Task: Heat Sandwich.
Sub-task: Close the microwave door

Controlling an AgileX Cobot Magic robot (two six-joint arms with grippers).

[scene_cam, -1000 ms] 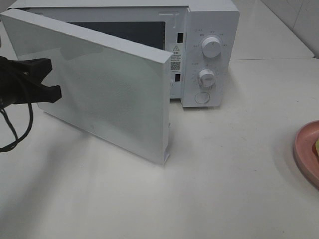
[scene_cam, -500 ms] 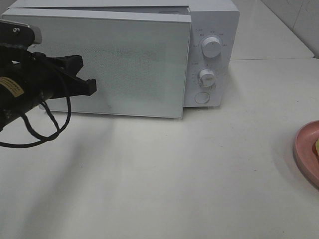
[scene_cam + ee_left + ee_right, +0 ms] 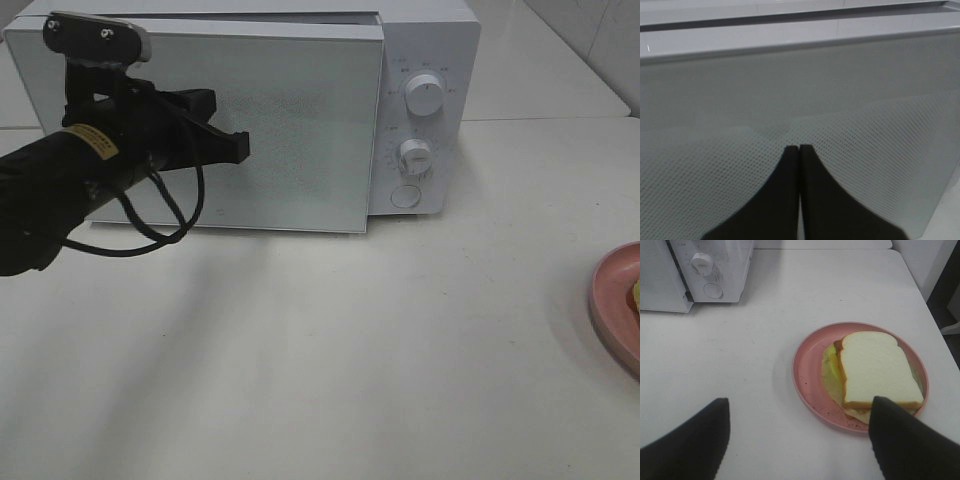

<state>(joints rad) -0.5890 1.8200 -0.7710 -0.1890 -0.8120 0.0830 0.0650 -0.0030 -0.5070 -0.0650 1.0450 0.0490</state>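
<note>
The sandwich (image 3: pixel 877 367), white bread with a tan crust and orange and green filling, lies on a round pink plate (image 3: pixel 810 375). My right gripper (image 3: pixel 800 405) hangs open well above the plate's near side, with nothing between its fingers. In the high view only the plate's edge (image 3: pixel 612 300) shows at the far right, and the right gripper is out of frame. The white microwave's door (image 3: pixel 300 130) is nearly shut, still slightly ajar. My left gripper (image 3: pixel 240 147) is shut, its tips together at the door's mesh window (image 3: pixel 840 90), holding nothing.
Two white knobs (image 3: pixel 424 96) (image 3: pixel 414 155) and a round button (image 3: pixel 404 195) sit on the microwave's panel, right of the door. A black cable loops under the left arm. Bare white tabletop (image 3: pixel 380 350) stretches between microwave and plate.
The microwave door has swung from wide open to nearly shut, still slightly ajar. My left gripper has moved right, staying against the door. The plate has not moved.
</note>
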